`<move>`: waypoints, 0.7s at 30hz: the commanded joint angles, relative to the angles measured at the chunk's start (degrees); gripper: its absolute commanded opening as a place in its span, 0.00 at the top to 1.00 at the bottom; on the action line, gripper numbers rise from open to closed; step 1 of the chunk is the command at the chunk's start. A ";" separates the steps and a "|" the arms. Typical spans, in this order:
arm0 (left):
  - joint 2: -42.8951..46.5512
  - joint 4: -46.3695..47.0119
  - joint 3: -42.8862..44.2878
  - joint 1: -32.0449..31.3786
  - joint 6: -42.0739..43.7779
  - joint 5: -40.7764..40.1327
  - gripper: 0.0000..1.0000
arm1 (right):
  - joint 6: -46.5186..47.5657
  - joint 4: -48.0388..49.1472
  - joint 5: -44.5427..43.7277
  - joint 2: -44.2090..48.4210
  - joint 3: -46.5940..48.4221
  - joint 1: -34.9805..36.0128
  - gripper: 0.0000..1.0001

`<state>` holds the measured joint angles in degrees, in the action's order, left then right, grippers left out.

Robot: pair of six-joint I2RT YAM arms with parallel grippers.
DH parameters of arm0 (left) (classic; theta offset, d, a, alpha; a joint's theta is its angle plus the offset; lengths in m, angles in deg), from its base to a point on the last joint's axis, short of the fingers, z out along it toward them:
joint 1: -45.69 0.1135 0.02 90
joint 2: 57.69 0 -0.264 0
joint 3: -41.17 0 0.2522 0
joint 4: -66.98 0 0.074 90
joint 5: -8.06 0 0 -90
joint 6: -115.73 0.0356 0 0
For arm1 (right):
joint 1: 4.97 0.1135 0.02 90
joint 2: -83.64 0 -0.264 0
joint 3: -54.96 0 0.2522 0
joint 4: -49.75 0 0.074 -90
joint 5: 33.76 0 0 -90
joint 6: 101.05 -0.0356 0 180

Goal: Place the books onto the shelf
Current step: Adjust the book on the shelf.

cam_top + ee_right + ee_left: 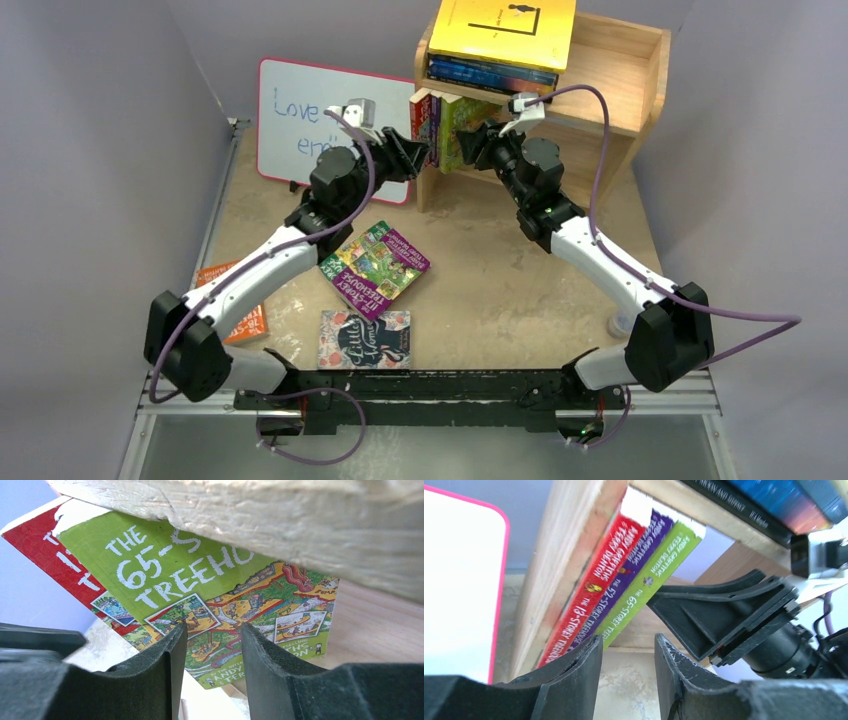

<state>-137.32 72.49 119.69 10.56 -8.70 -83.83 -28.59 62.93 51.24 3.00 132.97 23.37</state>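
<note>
Bright even light, soft shadows, blurred wrist foregrounds

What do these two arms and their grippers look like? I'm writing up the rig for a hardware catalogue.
Both arms have white link covers between bulky black joint housings. A purple cable loops along each arm to a small white camera block at the wrist. The left gripper and right gripper are black, each with two flat matte fingers whose edges look scuffed. No markings are readable.
</note>
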 commanded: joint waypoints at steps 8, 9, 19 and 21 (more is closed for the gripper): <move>2.18 -6.62 3.13 2.45 4.93 -3.59 0.56 | 1.15 3.16 -0.36 0.22 1.68 -0.09 0.53; 1.48 -6.29 3.69 2.63 4.84 -2.99 0.59 | 1.11 3.33 0.05 0.22 1.67 -0.12 0.53; -5.05 -1.95 7.47 3.30 5.75 -0.38 0.78 | 1.54 3.87 1.31 0.40 1.73 -0.13 0.53; -6.20 -1.25 8.10 3.40 6.02 -0.33 0.80 | 1.63 3.74 1.38 0.31 1.91 -0.12 0.53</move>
<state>-142.15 66.10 124.17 13.44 -4.44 -85.54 -28.05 62.95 51.52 3.00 132.97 23.37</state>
